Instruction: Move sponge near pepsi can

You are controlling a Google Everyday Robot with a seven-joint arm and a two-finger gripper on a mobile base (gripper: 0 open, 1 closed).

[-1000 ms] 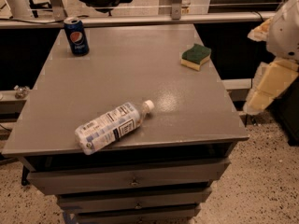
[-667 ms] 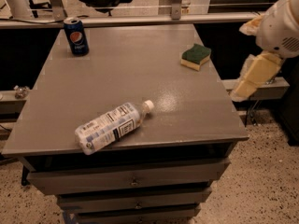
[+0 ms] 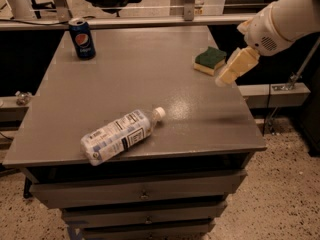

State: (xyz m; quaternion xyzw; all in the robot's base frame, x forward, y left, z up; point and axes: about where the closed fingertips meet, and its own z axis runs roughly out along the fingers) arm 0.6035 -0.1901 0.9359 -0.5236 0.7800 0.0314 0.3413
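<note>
Grey table point(image 3: 150, 74) carries three things: pepsi can point(image 3: 82, 38) upright at the far left corner, sponge point(image 3: 210, 60) green side up near the far right edge, well apart from the can. Clear plastic bottle point(image 3: 120, 135) lies on its side near the front edge, white cap pointing toward the right. Gripper point(image 3: 231, 69) hangs over the right edge, just beside the sponge.

The white arm point(image 3: 287, 16) reaches in from the upper right, its gripper point(image 3: 232, 68) angled down and leftward.
</note>
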